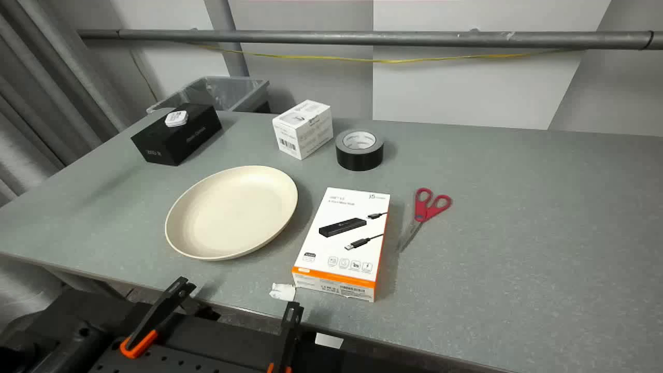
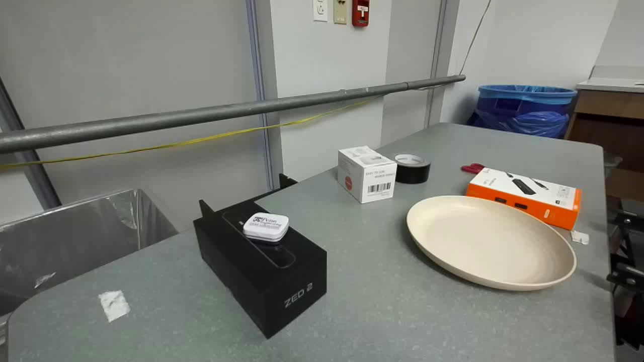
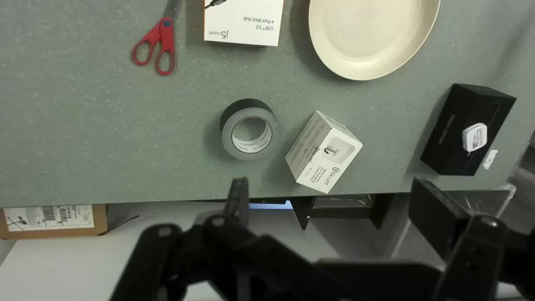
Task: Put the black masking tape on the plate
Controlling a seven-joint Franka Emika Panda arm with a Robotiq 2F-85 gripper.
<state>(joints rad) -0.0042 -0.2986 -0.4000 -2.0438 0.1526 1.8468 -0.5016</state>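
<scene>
In the wrist view, the black two-fingered robot gripper (image 3: 332,194) reaches in from the bottom, its jaws spread wide apart. A glossy black ring-shaped roll of masking tape (image 3: 253,145), with a grey upper face and a white printed core, lies flat on a speckled grey table (image 1: 518,207). Seen from the wrist, the tape sits ahead of the fingertips, nearer the finger on the picture's left, and apart from both fingers; how high the gripper stands over it cannot be told.

A small white printed cardboard carton (image 3: 324,154) stands just beside the tape, turned at an angle, with a narrow strip of table between the two. A large round shallow cream plate (image 1: 233,212) with a raised rim rests on the same table, farther from the fingertips than the tape is. In both exterior views the tape is on the tabletop, off the plate.

Near the plate lies a flat white rectangular box (image 1: 342,238) with orange sides, printed with a USB hub; beside it lie metal scissors (image 1: 421,211) with red handles. On another side of the plate is a long black rectangular box (image 2: 259,269) lettered ZED 2, with a small white rounded case (image 2: 266,227) resting on top.
</scene>
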